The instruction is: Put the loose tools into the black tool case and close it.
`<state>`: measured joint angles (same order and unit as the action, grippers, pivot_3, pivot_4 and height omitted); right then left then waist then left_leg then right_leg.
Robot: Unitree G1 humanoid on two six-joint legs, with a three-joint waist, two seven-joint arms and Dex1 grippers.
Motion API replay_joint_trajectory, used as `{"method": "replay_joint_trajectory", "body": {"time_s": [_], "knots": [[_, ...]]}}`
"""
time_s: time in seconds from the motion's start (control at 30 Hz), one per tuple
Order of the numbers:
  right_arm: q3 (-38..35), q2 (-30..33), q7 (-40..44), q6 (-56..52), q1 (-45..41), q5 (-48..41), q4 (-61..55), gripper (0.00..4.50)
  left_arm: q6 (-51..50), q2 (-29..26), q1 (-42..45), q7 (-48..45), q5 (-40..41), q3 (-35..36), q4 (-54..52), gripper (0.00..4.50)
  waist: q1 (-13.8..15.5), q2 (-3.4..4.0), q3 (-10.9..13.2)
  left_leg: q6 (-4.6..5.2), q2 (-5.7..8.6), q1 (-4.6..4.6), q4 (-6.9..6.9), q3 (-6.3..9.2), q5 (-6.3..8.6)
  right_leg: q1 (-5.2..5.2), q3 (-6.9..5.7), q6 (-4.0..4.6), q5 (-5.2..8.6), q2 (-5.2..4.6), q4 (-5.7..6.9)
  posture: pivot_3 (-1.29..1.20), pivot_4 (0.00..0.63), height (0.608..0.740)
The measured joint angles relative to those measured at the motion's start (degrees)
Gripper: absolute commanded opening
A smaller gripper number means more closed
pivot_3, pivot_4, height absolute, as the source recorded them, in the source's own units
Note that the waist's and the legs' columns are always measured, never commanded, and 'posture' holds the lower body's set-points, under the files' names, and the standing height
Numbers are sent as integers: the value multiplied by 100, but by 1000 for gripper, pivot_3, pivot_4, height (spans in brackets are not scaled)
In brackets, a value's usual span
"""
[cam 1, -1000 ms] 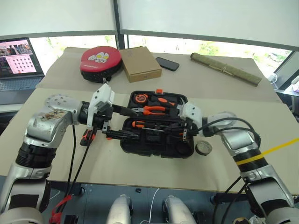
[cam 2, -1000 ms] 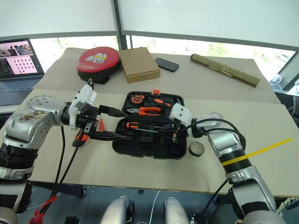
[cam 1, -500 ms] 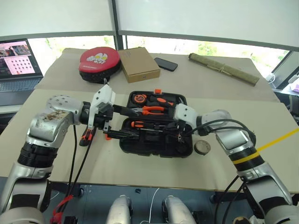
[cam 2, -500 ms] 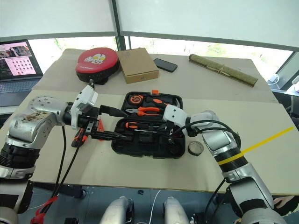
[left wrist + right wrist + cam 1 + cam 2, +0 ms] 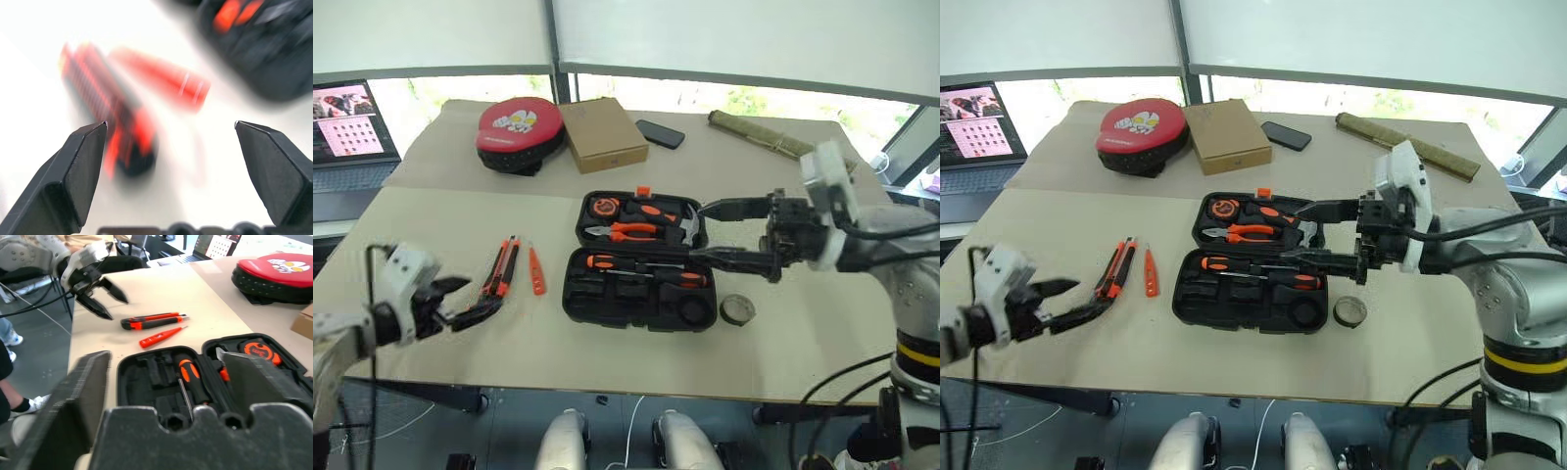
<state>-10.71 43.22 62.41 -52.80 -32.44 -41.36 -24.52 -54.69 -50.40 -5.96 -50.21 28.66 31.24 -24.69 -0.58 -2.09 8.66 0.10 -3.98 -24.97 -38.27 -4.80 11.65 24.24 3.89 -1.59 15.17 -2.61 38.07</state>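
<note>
Case (image 5: 641, 294) recesses partly dark, tester pen (image 5: 161, 81) blurred

the left arm runs off the head views' left edge, so only the left gripper (image 5: 460, 302) and wrist show. the right arm is cut at the right edge. in the left wrist view the knife (image 5: 105, 110) and tester pen (image 5: 164, 78) smear into streaks, and the tool case (image 5: 264, 44) is a dark blur cropped by the frame. the right gripper's own fingers (image 5: 73, 401) blur across the case's near half. the laptop (image 5: 347, 127) is clipped at the edge.
</note>
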Motion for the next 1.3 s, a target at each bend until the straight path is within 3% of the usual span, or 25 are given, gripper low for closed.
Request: {"method": "replay_joint_trajectory", "body": {"time_s": [0.17, 0.33, 0.43, 0.57, 1.03, 1.17, 1.3], "knots": [[-6, 13, -324, -15, 164, -265, -257, 4457, -1198, 216, 730, 632, 704, 217, -376, 4500, 105, -14, 1, -5, 4, 6, -4, -2, -5, -9, 0, -5, -3, -5, -4, 0, 150, 740], [-111, 78, -692, -15, 296, -401, -461, 4457, -3384, 1271, 3135, 2415, 857, -433, -5, 4500, 132, -33, -5, 0, 14, 4, -8, 9, -9, -20, 3, -16, -9, 0, -4, 0, 150, 740], [-185, 95, -918, -7, 505, -490, -644, 4457, -3740, 1519, 3743, 3483, 1131, -1018, 641, 4500, 37, -44, -3, 0, 13, -1, -2, 23, -7, -9, 10, -15, -11, 0, -2, 0, 150, 740], [-236, 54, -1231, 33, 843, -501, -799, 4457, -3760, 1850, 4616, 4897, 1602, -1114, 1647, 4500, -24, -47, -1, 0, 14, -9, 1, 60, -7, 0, 8, -15, -11, 3, -1, 0, 150, 740], [-281, -201, -2034, 297, 1345, -683, -1239, 4457, -3759, 1876, 5011, 8708, 4653, -1768, 3481, 4500, -13, -47, -1, -5, 22, -9, 1, 73, -9, -2, 5, -15, -11, -4, 0, 0, 150, 740], [-283, -198, -2119, 354, 1481, -715, -1335, 4457, -3758, 1858, 5086, 9213, 5081, -1824, 3690, 4500, -7, -47, -1, -7, 25, -8, 1, 72, -10, -5, 5, -15, -11, -5, 0, 0, 150, 740], [-341, -193, -2200, 366, 1535, -753, -1425, 4500, -3755, 1943, 5193, 9715, 5235, -1817, 3930, 3434, -3, -46, -2, -9, 27, -6, 1, 71, -12, -7, 5, -15, -11, -5, 0, 0, 150, 740]]}}
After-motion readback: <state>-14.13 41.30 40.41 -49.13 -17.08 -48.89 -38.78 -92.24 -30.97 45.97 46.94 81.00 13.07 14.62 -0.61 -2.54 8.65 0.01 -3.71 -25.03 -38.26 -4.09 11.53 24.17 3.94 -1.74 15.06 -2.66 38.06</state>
